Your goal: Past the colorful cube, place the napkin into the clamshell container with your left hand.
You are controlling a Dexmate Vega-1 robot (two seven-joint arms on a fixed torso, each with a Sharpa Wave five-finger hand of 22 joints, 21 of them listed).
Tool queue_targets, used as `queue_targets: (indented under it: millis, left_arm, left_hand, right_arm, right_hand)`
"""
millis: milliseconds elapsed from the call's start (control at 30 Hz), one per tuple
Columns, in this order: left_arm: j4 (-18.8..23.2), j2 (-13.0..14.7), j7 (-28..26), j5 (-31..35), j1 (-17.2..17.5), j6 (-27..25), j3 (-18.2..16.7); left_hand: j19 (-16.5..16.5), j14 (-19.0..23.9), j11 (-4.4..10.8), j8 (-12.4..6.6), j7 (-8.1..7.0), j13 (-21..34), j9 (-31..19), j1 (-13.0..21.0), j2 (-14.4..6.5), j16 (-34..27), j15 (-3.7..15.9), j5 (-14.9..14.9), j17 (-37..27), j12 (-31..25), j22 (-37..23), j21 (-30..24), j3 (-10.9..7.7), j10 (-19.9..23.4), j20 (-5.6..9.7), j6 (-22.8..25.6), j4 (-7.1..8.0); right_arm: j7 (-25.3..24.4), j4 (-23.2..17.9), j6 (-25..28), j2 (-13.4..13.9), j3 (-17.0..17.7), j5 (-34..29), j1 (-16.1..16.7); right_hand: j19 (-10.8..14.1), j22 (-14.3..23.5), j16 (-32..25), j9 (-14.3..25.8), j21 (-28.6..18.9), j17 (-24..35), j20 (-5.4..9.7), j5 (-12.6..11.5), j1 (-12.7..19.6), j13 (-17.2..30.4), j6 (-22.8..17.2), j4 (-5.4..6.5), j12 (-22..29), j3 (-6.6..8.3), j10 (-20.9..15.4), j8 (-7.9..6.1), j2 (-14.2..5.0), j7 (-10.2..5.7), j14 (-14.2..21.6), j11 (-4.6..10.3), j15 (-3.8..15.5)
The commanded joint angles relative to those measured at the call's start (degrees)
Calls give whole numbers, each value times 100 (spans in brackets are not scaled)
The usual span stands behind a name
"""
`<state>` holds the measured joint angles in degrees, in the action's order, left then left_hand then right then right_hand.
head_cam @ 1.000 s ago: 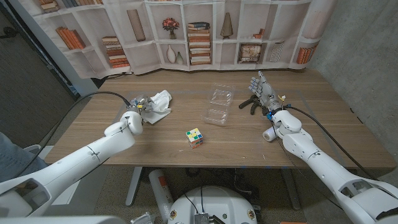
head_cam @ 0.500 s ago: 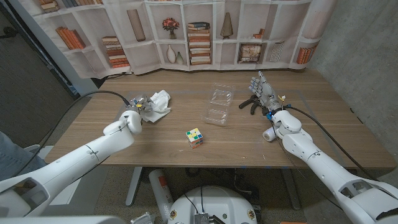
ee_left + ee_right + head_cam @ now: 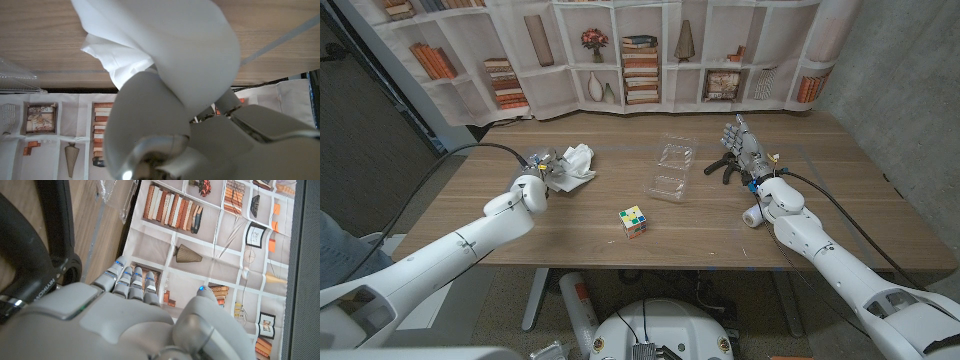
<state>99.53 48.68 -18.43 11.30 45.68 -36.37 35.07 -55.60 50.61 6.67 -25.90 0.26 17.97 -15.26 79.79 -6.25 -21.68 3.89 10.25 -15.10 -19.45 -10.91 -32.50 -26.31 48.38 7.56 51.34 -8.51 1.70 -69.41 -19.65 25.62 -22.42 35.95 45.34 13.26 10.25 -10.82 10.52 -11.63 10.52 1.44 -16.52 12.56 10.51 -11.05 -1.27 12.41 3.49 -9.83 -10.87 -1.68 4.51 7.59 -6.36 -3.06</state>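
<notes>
Napkin (image 3: 575, 165) being gripped by the left hand (image 3: 539, 170), ready for carrying.
Clamshell container (image 3: 671, 168) is lying open to the right of it, colorful cube (image 3: 633, 221) nearer; right hand (image 3: 741, 145) is being kept aside, fingers apart, empty.

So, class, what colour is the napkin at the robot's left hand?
White napkin, clearest in the left wrist view.

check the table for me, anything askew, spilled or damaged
Nothing spilled or broken. The napkin is crumpled, bunched in the left hand. The clamshell container lies open and set at an angle to the table edge. The colorful cube sits scrambled.
</notes>
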Motion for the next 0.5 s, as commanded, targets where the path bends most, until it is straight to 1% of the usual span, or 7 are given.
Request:
queue_targets:
  millis: [33,200,500]
  left_arm:
    - [47,23,-5,67,-18,27,-33]
    - [60,2,-50,125,-29,-2,-29]
    - [88,21,-93,176,-13,141,-56]
  left_hand:
    - [13,358,5,-54,10,38,-5,-22,-49,-26,744,10,-515,-2,-6,-66,0,63,34,74,38]
    - [31,356,0,-52,4,53,-3,-33,-48,-19,731,8,-531,7,-7,-80,6,58,34,64,44]
    - [48,406,12,-48,-9,98,0,-48,-45,-32,768,3,-589,30,-13,-137,26,51,68,37,49]
  right_arm:
    - [29,76,-35,-24,11,21,-31]
    - [45,98,-41,-29,17,34,-39]
    - [21,58,-33,-9,33,41,-7]
  right_hand:
    - [42,32,-16,29,-8,15,-9,11,-3,33,-62,4,15,-32,-46,-45,-46,-2,43,0,-9]
    - [43,32,-15,29,-8,15,-7,13,-1,33,-60,3,14,-33,-46,-43,-48,1,43,9,-12]
    - [45,32,-13,29,-7,15,-7,16,1,33,-62,0,14,-35,-50,-44,-53,3,45,4,-9]
